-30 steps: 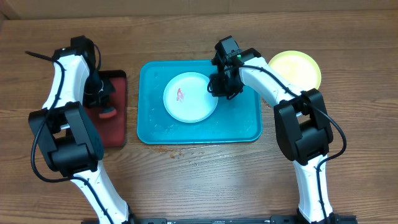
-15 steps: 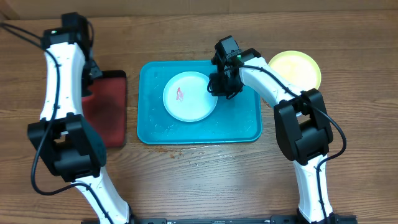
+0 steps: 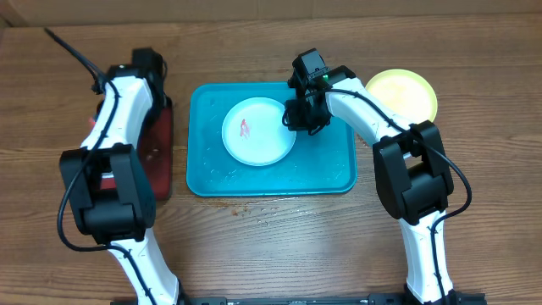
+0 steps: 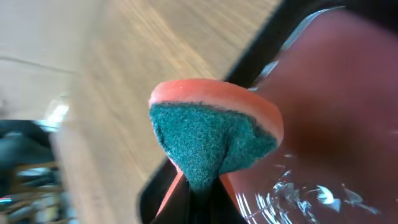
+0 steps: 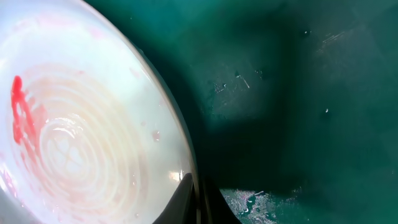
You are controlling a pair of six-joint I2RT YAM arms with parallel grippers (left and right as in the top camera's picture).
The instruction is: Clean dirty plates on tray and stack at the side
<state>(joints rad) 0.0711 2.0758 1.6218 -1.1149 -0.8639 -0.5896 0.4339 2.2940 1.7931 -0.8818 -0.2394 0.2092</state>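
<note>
So, nearest you sits the blue tray (image 3: 339,174) in the middle of the table (image 3: 474,51). Its floor is beaded with water, which suits it as the place for the wet work. On it, a little toward 10 o'clock of the tray's centre, lies the white plate (image 3: 262,144). A red smear (image 3: 245,128) sits just off the plate's middle toward 9 o'clock, so this one is not clean yet.

Your right claw (image 5: 200,198) is pinched tight on that plate's rim at about 2 o'clock. I read that as a steadying hold, meant to stop the plate sliding once you scrub it.

Farther out, at 2 o'clock of the blue tray and off it on the bare wood, rests the yellow-green plate (image 3: 402,95). That is likely the start of the stack.

At 9 o'clock of the blue tray is the red tray (image 3: 163,165), wet too. Over its far end your left claw (image 4: 198,196) is clamped on the sponge (image 4: 214,134), green scouring face outward. As far as I can tell it is held above the red tray, and it looks ready to carry across to the smear.
</note>
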